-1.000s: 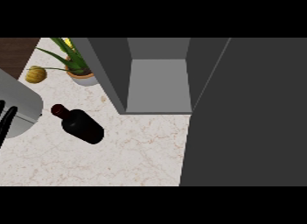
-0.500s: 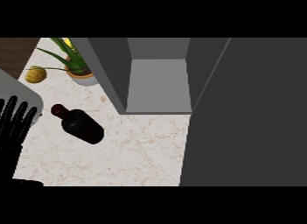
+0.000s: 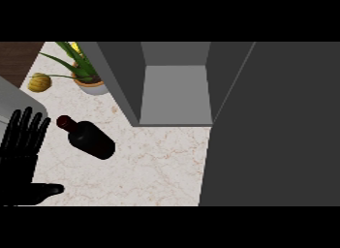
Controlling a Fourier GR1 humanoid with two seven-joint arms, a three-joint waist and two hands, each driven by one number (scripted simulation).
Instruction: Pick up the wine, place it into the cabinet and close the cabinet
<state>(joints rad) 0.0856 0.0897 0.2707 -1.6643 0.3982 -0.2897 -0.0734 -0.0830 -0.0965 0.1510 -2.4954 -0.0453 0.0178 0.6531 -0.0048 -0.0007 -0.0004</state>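
Black left hand (image 3: 16, 162) at lower left of the head view: fingers (image 3: 28, 127) straight and slightly spread, pointing toward the top of the view, thumb (image 3: 45, 190) sticking out to the right. Holds nothing. Fingertips lie just left of the bottle's neck, a narrow strip of counter between them; no contact seen. Right hand does not appear.

Wine bottle (image 3: 88, 138) stands upright on the counter (image 3: 158, 169), seen from above. Long axis runs diagonally in the view: neck and cap (image 3: 64, 121) point to upper left, base to lower right. Body very dark, nearly black, with a reddish tint at the cap; smooth, rounded shoulders, short narrow neck.

Counter surface: pale cream stone, fine brownish veining, matte. Open stone to the right of and below the bottle, as far as the cabinet door's edge.

Cabinet (image 3: 174, 82) beyond the bottle, plain grey flat panels. Open: interior floor lighter grey, side walls darker. Its front lower edge sits just above and right of the bottle's base. Large dark grey door panel (image 3: 286, 131) fills the right side of the view, its edge slanting from upper centre down toward the bottom.

Far left: potted plant (image 3: 83, 72) with long green pointed leaves in a pale round pot, beside the cabinet's left wall. Small yellow-orange rounded object (image 3: 38, 83) left of the pot; cannot identify it. Brown wood-toned strip (image 3: 11, 58) at top left corner. Light grey slab (image 3: 4, 104) along the left edge, behind the fingers.
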